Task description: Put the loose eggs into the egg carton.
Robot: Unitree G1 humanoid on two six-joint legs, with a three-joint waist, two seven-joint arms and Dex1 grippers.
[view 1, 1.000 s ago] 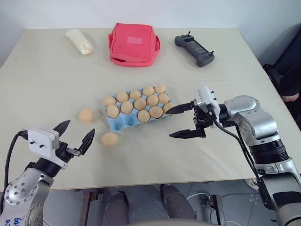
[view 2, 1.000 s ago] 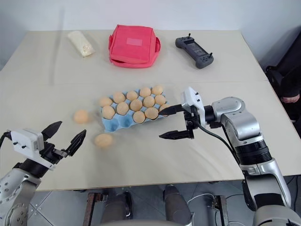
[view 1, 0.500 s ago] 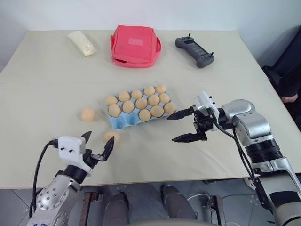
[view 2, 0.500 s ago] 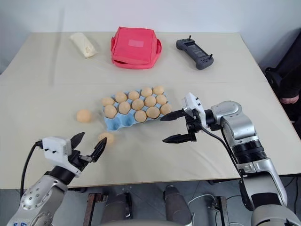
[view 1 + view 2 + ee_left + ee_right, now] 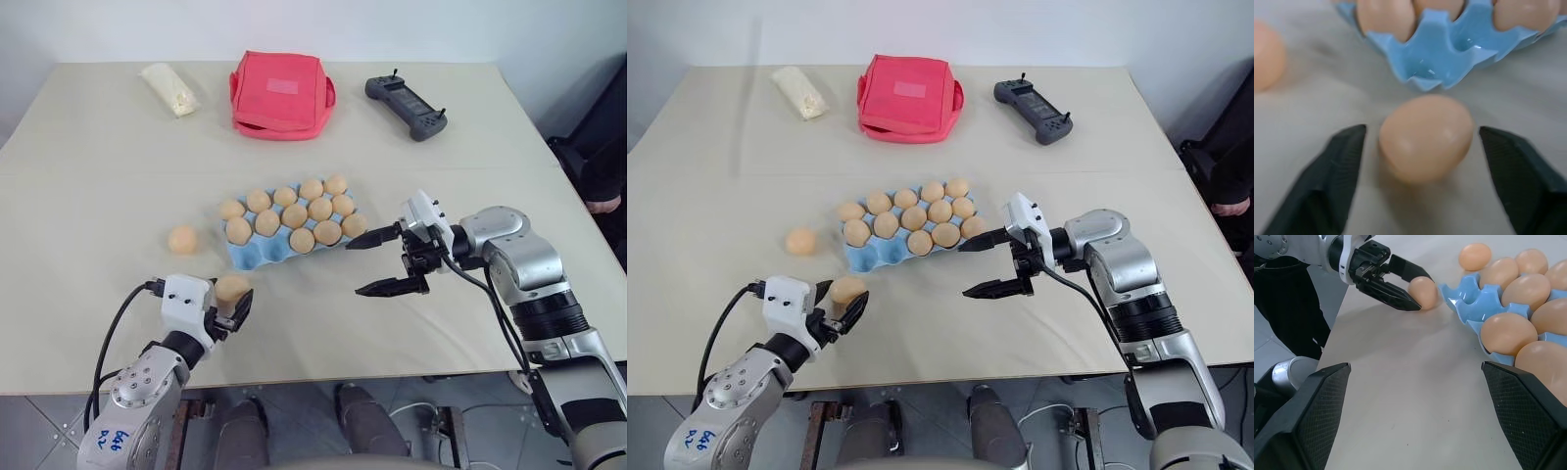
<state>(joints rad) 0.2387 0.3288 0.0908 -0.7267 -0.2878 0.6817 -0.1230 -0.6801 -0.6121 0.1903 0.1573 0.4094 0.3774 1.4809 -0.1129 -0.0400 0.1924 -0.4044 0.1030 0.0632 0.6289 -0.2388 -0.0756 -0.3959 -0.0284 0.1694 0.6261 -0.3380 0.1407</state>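
Head cam: left gripper (image 5: 229, 305) straddles an egg (image 5: 232, 288) just in front of the carton (image 5: 257, 256), fingers not touching it; another egg (image 5: 182, 240) sits left of the carton. Right gripper (image 5: 384, 262), wide open and empty, hovers beside the carton's right end. Left wrist: gaps either side of egg.

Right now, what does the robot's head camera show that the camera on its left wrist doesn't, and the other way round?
Head view: the red bag, the controller, the pale packet and the right pincer, open. Left wrist view: a gap on either side between the left pincer and the egg. Both: that egg, the blue carton, a second loose egg.
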